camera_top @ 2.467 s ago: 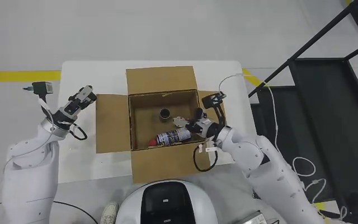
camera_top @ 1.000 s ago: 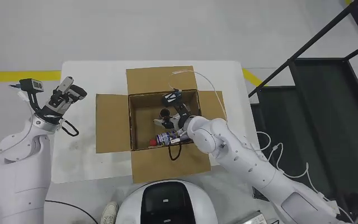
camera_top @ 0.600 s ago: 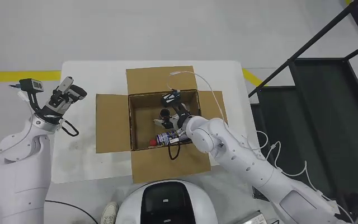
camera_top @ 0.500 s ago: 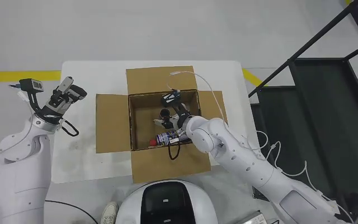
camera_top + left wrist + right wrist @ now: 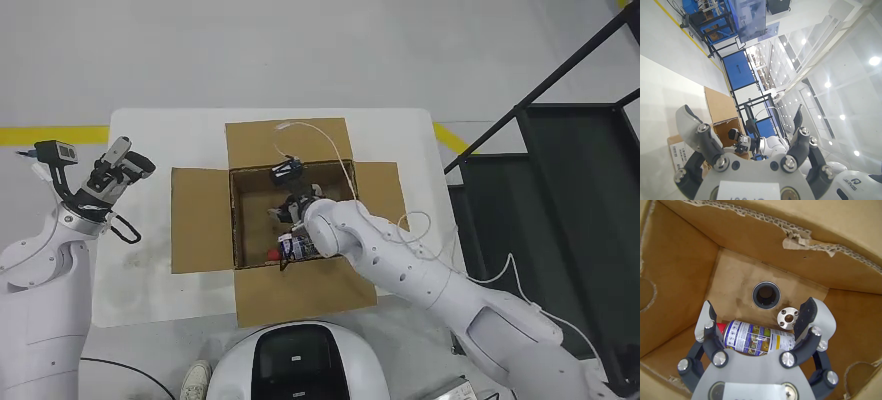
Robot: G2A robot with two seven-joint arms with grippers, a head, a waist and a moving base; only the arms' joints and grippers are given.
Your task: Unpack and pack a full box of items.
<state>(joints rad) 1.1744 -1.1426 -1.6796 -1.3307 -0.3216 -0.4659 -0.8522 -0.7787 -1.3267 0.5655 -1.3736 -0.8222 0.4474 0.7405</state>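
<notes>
The cardboard box [image 5: 288, 143] sits open on the white tabletop [image 5: 150, 130], its four flaps folded outward. On the box floor a spray can [image 5: 759, 339] lies on its side, its red cap [image 5: 720, 326] pointing toward one wall. Just beyond the can a black ring [image 5: 766, 295] rests flat, with a small metal flange [image 5: 787, 318] beside the ring and apart from it. The right end effector [image 5: 758, 311] hangs inside the box above the can, its fingers spread wide and gripping nothing; the can lies lengthwise between them. The left end effector [image 5: 743, 113] is held over the left edge of the tabletop, apart from the box, fingers parted and empty.
</notes>
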